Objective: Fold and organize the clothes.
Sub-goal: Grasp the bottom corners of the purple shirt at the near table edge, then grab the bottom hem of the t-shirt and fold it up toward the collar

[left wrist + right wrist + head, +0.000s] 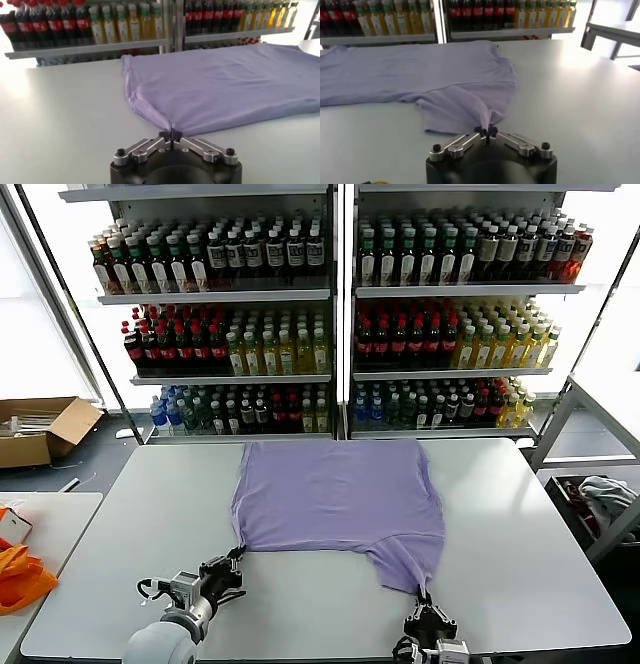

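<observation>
A lavender T-shirt (330, 499) lies spread, plain side up, on the grey table (520, 554), its far edge toward the shelves. My left gripper (236, 556) is shut on the shirt's near left corner (171, 126), the cloth pinched between its fingertips. My right gripper (424, 599) is shut on the tip of the near right sleeve (482, 120), which is drawn to a point between its jaws (485, 133). Both grippers sit low over the table, only the right one near its front edge.
Shelves of bottled drinks (330, 314) stand behind the table. An open cardboard box (40, 429) lies on the floor at the left, an orange cloth (20, 579) on a side table. A basket with grey-white cloth (600, 499) stands at the right.
</observation>
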Action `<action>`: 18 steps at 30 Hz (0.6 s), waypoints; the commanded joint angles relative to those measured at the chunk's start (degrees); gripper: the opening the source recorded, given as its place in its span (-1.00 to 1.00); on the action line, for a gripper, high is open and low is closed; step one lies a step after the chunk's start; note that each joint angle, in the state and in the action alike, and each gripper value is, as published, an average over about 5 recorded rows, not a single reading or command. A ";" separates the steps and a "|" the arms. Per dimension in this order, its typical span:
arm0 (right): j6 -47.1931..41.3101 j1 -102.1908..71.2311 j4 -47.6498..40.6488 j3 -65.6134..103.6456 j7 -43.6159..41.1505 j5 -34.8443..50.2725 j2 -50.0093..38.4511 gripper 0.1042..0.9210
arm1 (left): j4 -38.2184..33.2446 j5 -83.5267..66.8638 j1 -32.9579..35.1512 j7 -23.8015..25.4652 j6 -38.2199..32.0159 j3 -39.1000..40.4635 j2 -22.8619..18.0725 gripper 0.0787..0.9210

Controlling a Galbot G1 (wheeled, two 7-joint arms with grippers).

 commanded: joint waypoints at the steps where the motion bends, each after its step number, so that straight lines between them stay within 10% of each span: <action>1: 1.45 0.51 1.38 0.81 -1.28 -0.47 0.02 -0.99 | -1.45 0.24 0.08 0.07 -1.72 -0.78 -0.61 -0.98; 18: 2.89 19.74 -6.14 2.72 -2.80 -1.37 -0.02 -0.99 | 1.17 -6.05 -8.93 -2.64 -9.02 -0.79 -3.03 -0.98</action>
